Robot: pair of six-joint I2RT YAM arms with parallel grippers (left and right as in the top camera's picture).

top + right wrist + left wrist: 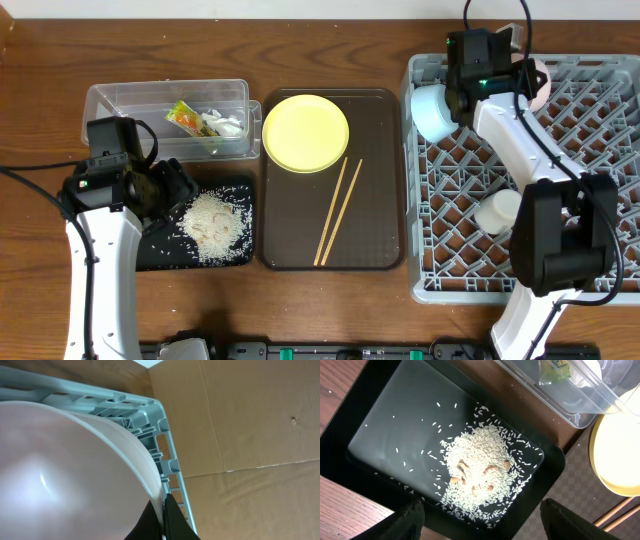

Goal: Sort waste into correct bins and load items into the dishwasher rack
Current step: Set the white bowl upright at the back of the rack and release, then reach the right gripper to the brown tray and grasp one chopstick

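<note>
Our left tool (482, 512) hangs spread wide over the rice (480, 467) in the black tray (385, 425). Our right tool (163, 510) pinches the white bowl (60, 475) at the rack (150, 415) edge.

table (300, 40): brown wood, all four things below sit straight on it
my left, far: clear tub (165, 88)
my left, near: black tray (160, 258), just in front of tub
middle: brown serving tray (380, 200), just beside both
my right: dishwasher rack (600, 130), beside serving tray
</note>
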